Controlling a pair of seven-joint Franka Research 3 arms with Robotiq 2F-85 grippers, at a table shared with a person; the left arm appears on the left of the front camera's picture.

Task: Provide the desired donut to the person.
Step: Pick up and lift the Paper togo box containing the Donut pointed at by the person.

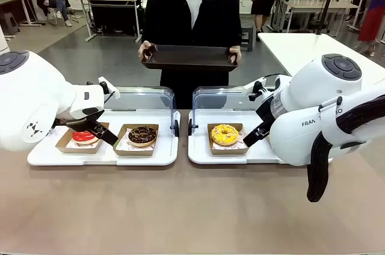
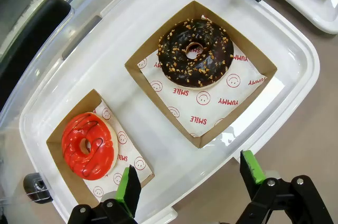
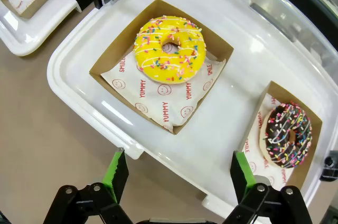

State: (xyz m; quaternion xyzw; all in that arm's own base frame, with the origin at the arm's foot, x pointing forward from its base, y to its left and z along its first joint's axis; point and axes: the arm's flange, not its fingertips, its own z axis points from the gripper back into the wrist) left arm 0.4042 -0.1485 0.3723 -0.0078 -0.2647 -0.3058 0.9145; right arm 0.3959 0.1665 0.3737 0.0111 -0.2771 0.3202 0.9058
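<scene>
Where left hand gapes, tray rim meets table.

Four donuts are sitting in four cardboard boxes on two white trays, one dark tray hovering beyond.

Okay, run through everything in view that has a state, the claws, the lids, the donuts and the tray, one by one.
Left claw: open, empty.
Right claw: open, empty.
Left lid: raised.
Right lid: raised.
Red donut: boxed, not picked up.
Nut donut: boxed, not picked up.
Yellow donut: boxed, not picked up.
Sprinkle donut: boxed, not picked up.
Tray: empty, held out by the person.
</scene>
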